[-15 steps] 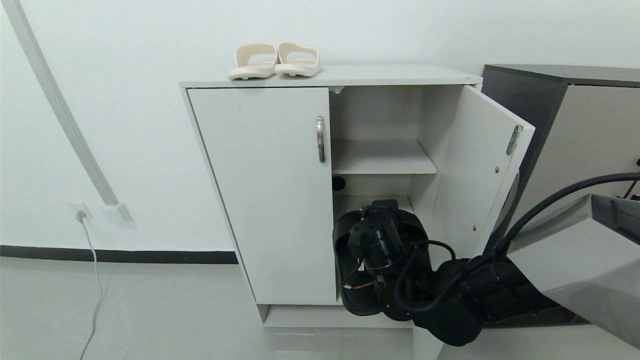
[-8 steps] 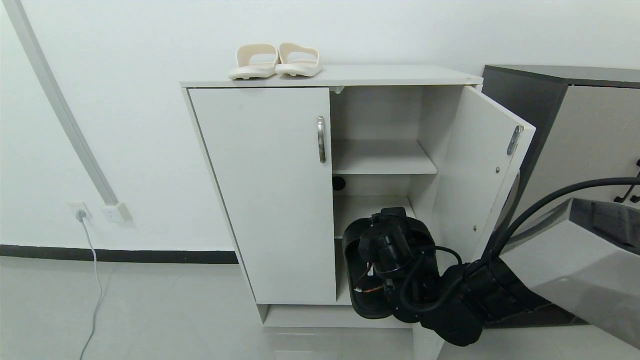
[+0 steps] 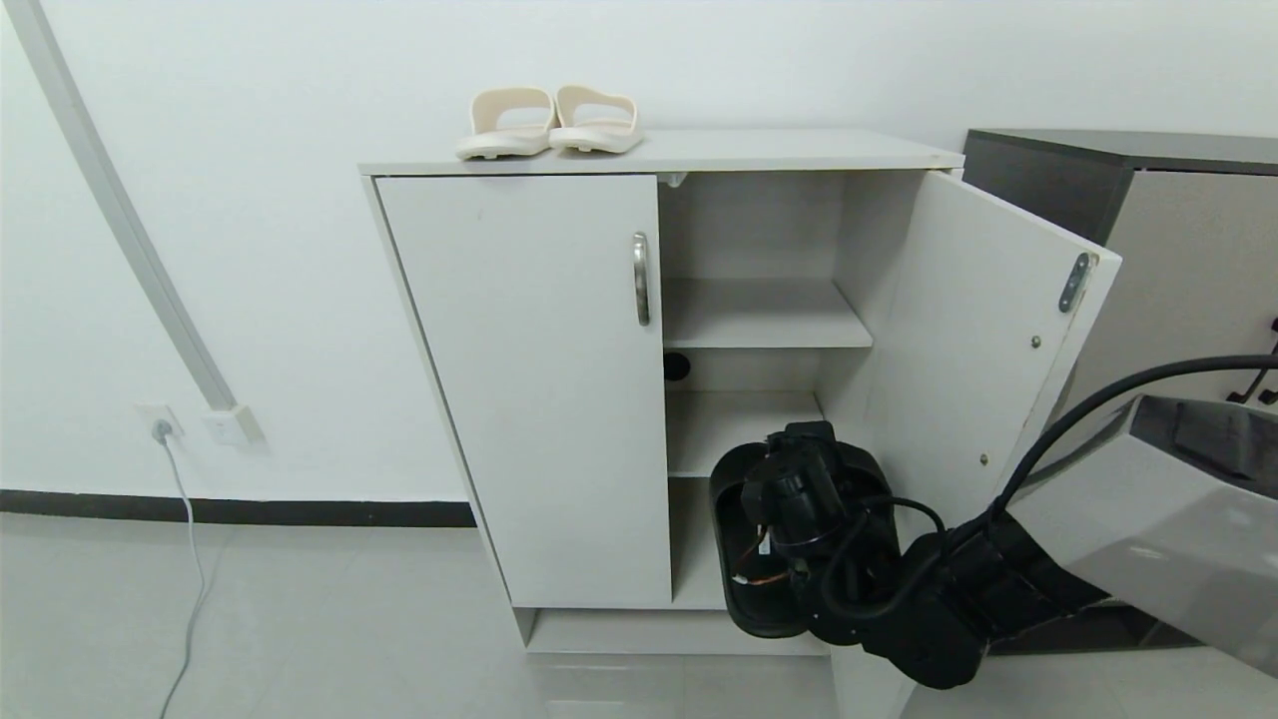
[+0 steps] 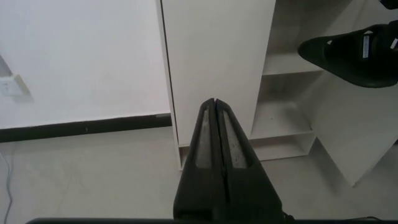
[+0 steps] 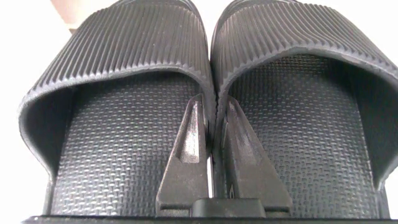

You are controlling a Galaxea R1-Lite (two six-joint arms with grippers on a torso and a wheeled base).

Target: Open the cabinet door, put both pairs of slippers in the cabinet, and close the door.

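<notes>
The right gripper point(image 5: 210, 112) pinches the touching inner edges of the black slippers point(image 3: 741, 589), holding the pair before the open lower right side of the cabinet point(image 3: 519, 399) beside its swung-out door point(image 3: 968, 350), while the left gripper point(image 4: 214, 106) is pressed together and the beige slippers point(image 3: 549, 122) sit on top

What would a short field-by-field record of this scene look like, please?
cabinet: white, two doors
left door: closed
right door: swung open
black slippers: pair side by side, held in front of the lower right compartment
right end effector: shut on the slippers' adjoining inner walls
beige slippers: pair on the cabinet top, over the left door
left end effector: shut, holding nothing, pointing at the cabinet from farther back
</notes>
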